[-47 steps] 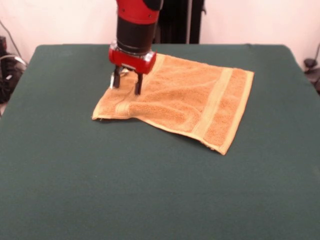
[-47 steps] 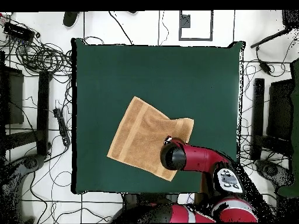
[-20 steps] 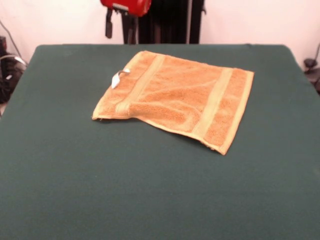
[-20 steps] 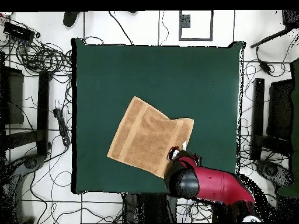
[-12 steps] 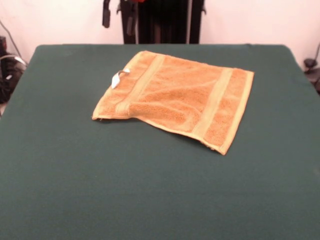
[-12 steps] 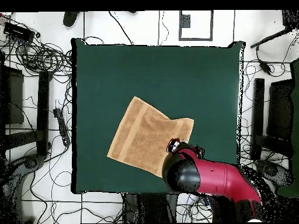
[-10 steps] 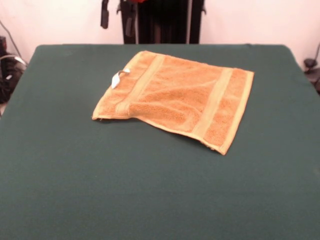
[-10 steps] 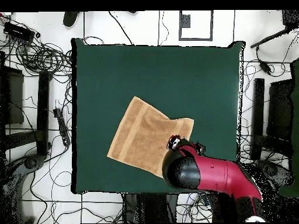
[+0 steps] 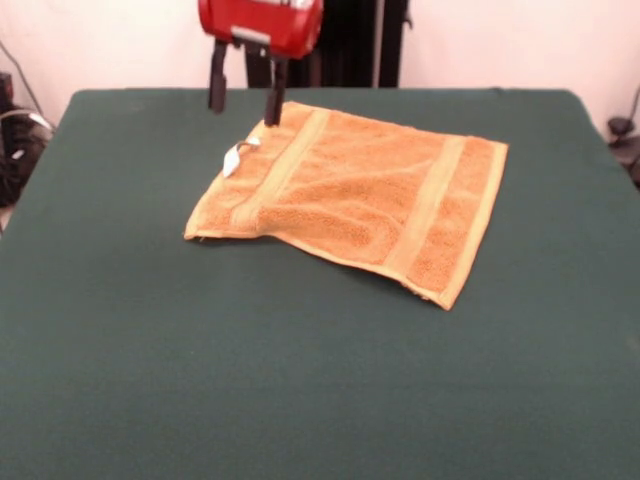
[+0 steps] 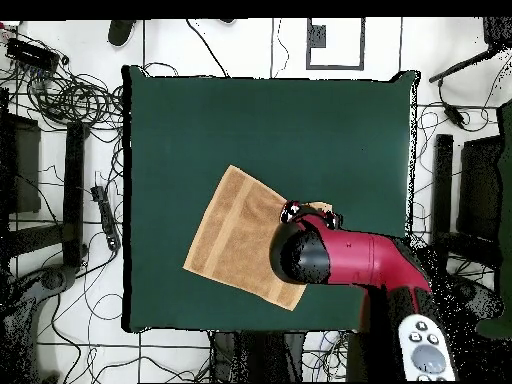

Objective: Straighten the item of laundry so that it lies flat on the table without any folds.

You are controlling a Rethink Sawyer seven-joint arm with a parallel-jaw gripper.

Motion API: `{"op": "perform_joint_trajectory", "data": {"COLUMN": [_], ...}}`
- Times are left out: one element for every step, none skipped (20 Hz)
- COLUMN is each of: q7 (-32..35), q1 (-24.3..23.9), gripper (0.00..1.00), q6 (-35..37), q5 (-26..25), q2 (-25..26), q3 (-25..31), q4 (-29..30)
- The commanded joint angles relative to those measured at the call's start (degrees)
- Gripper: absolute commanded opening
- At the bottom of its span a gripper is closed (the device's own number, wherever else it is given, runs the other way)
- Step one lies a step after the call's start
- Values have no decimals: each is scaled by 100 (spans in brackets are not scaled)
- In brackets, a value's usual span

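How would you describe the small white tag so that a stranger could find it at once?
Start at the green table and find the orange towel lying on it. Go to the towel's edge below the open gripper. The tag sticks out there, the only white thing on the cloth.

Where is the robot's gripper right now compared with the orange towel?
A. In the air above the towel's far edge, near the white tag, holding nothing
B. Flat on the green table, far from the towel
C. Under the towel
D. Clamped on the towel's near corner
A: the gripper hangs open above the towel near its white tag, with nothing between its fingers.
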Motion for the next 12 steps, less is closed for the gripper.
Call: {"op": "perform_joint_trajectory", "data": {"q7": [184,219,234,280,288,321,305,288,285,304,309,324], "q1": [-202,-152,-146,-94,-82,-24,-61,-99,-110,-79,-62,12], "gripper": [100,100,100,100,100,100,100,100,100,100,100,100], "q6": [-319,-311,-288,-254,-223,-206,-172,-137,-191,-204,-172,-173], "q5": [28,46,80,116,140,152,185,218,200,187,186,145], "q2": [914,1001,1059,1139,1208,1326,1425,1524,1610,1674,1723,1765], "q3": [705,709,748,739,759,732,789,847,859,837,831,771], "q4": [-411,-492,-517,-594,-642,-766,-810,-853,-891,-932,-952,-1003]}}
